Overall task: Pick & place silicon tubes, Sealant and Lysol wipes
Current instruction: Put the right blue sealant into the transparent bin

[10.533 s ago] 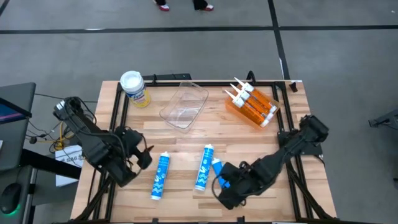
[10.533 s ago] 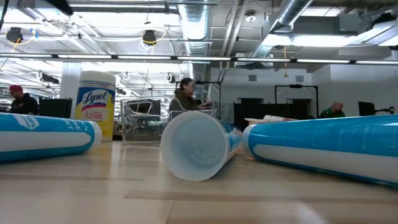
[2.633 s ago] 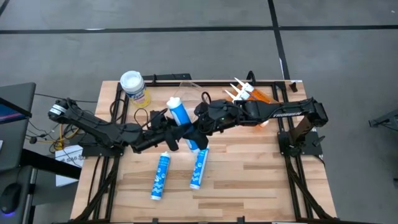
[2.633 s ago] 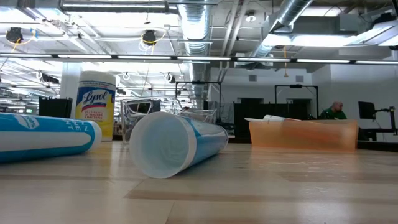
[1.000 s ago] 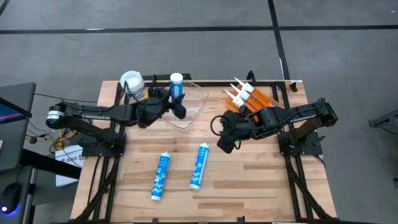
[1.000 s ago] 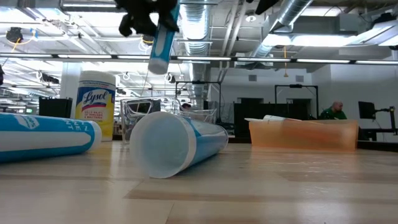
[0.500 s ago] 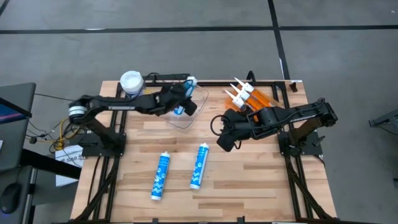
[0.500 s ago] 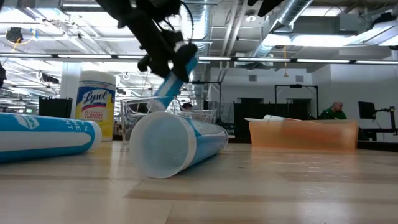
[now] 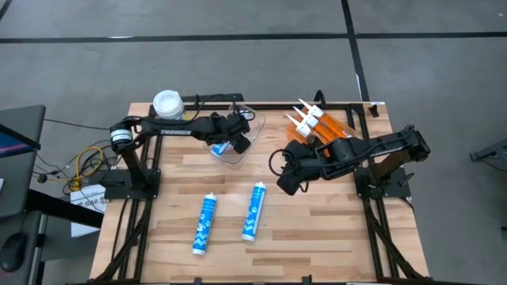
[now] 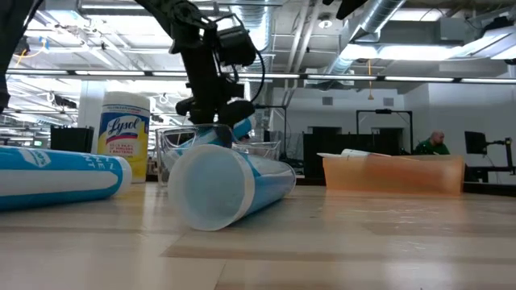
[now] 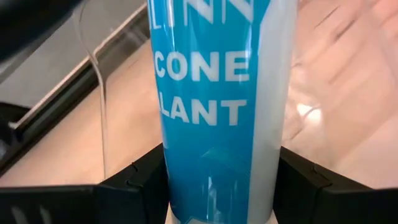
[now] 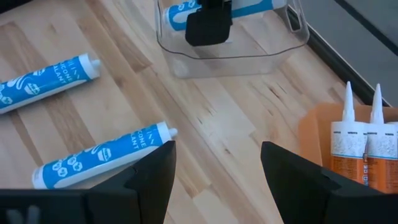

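While two blue tubes (image 9: 204, 224) wait on the table (image 9: 317, 229) and the wipes (image 9: 167, 104) stand at its far corner, the clear bin (image 12: 233, 46) takes one tube (image 11: 214, 106), pinched by the left gripper (image 9: 235, 136). Right gripper (image 12: 214, 171) hovers spread, empty. Orange tray (image 9: 342, 131) holds cartridges (image 9: 317, 131).

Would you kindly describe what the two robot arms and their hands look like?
Both arms are matte black, jointed tubes with looping black cables. The left arm carries white lettering and a silver joint. Each hand, left hand and right hand, ends in two angular black fingers.
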Controlling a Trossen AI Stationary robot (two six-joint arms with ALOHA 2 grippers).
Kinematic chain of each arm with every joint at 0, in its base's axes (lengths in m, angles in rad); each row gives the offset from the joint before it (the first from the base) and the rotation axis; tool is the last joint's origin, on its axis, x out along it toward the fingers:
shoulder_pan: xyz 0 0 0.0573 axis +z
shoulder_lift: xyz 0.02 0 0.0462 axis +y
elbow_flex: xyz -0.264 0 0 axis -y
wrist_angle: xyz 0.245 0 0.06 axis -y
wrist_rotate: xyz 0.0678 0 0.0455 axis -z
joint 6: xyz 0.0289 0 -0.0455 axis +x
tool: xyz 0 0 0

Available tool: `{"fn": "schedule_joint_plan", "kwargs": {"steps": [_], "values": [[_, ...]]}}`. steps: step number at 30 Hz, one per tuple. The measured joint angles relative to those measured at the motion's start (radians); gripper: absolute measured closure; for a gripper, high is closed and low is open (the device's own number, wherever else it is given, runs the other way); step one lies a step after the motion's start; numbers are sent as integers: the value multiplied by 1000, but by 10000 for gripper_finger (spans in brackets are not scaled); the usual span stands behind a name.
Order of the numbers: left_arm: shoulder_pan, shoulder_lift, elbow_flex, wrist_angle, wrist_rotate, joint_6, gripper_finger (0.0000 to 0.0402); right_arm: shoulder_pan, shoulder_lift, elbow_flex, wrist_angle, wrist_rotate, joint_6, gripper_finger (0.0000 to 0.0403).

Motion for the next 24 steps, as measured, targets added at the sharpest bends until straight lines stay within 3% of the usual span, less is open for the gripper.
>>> {"fn": "schedule_joint_plan", "kwargs": {"steps": [18, 24], "values": [[55, 121, -1, -24, 77, -50, 204, 1, 0, 0, -21, -1, 0, 176], [56, 135, -1, -17, 81, -58, 158, 1, 0, 0, -23, 0, 0, 176]]}}
